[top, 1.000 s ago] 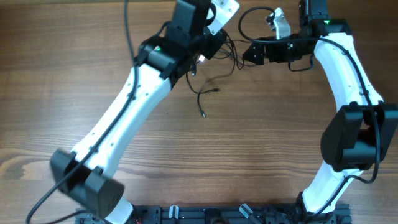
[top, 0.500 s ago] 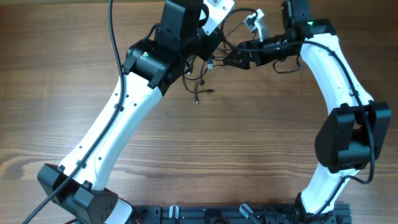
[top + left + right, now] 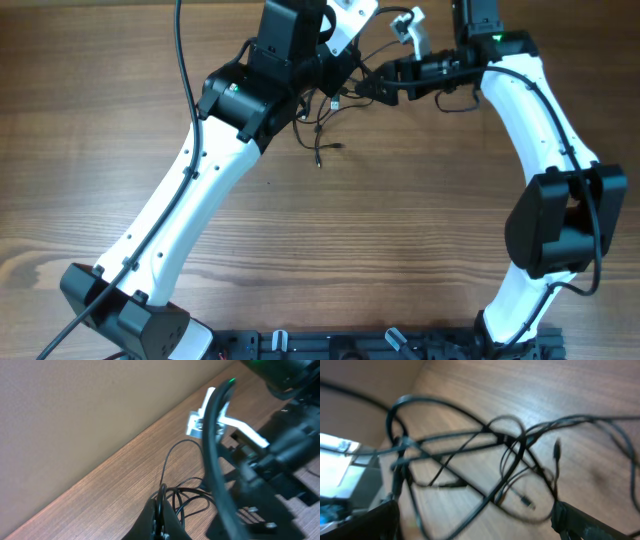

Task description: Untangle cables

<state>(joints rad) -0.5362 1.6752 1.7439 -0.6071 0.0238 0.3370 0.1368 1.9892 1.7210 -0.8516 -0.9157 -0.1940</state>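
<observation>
Cables (image 3: 322, 138) are sitting in a loose knot at the far side of the bench (image 3: 430, 200), between the two wrists. They are looking thin, limp and very light, so I am expecting them to sag, slide through a weak pinch and drag neighbouring loops along when pulled. A small plug (image 3: 318, 161) is trailing toward the near side and is likely to snag in a loop. The better hold is looking like a single strand just where it leaves the crossing, not the crossing itself.

In the left wrist view the left end effector (image 3: 161, 506) is pinching fully shut on the cords, which are rising from its fingertips in a few loops.

The right end effector (image 3: 472, 510) is standing wide open and gripping nothing. The tangle is hanging right in front of it, with several strands crossing between its two fingers; whether any strand is touching a finger I cannot tell.
</observation>
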